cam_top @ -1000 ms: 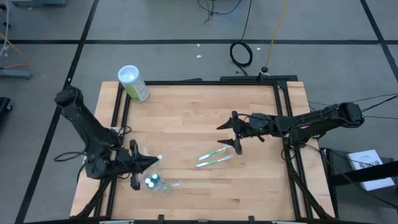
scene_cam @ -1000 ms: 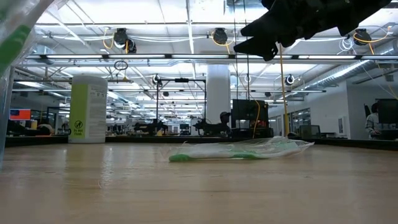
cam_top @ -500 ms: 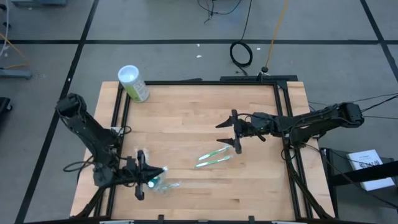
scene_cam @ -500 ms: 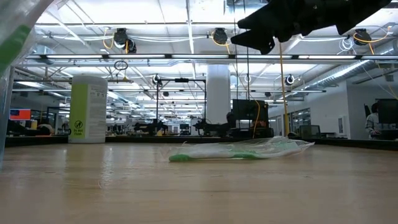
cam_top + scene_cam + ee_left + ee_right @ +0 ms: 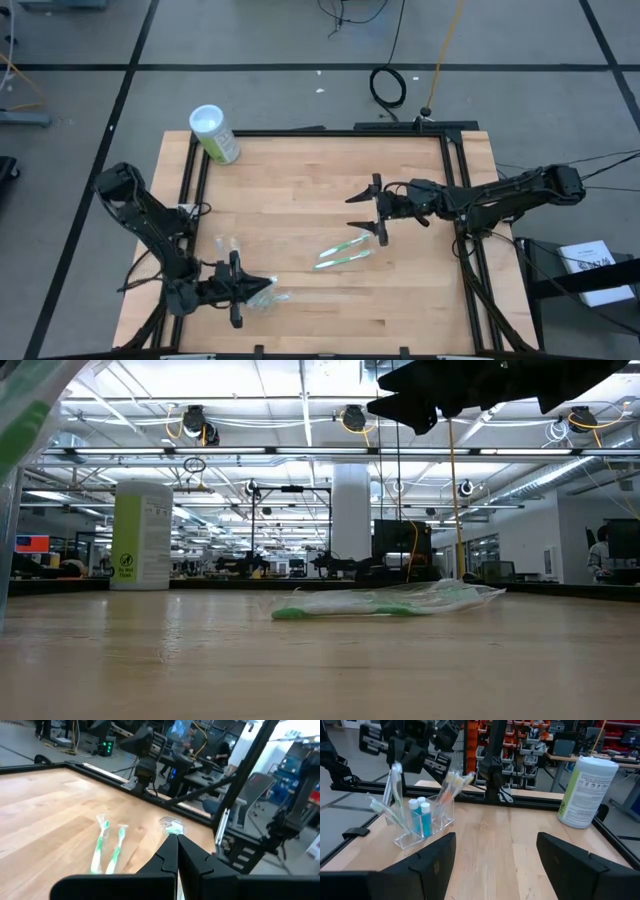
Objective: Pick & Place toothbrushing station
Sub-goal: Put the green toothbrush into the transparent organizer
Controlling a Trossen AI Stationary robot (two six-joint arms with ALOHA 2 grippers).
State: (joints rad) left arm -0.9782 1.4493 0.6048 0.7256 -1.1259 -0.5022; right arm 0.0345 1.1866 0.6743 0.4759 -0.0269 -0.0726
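The clear holder (image 5: 427,827) stands near the table's front left, with white-capped blue tubes (image 5: 420,815) in it and wrapped toothbrushes (image 5: 454,781) leaning out. My left gripper (image 5: 237,290) is right over it, shut on a clear-wrapped toothbrush (image 5: 394,785). Two green-and-white toothbrushes (image 5: 342,255) lie flat on the table's middle. My right gripper (image 5: 372,212) hovers open above the table, just beyond them on the far side, with nothing between its fingers. My left gripper pinches the wrapped toothbrush's upper end (image 5: 172,826) between its two shut fingertips, which point about level. The toothbrush hangs nearly upright below the fingers (image 5: 400,755), its lower end down at the holder's near end. Whether that end rests in the holder I cannot tell.
A large green canister with a white lid (image 5: 214,133) stands at the far left corner. A black frame rail (image 5: 330,131) runs around the wooden top. Bare wood lies between the holder and the two loose toothbrushes.
My left gripper has gone down and toward the table's near edge, carrying the wrapped toothbrush over the holder, its fingers staying shut. My right gripper has stayed in place, and its fingertips have tipped up a little.
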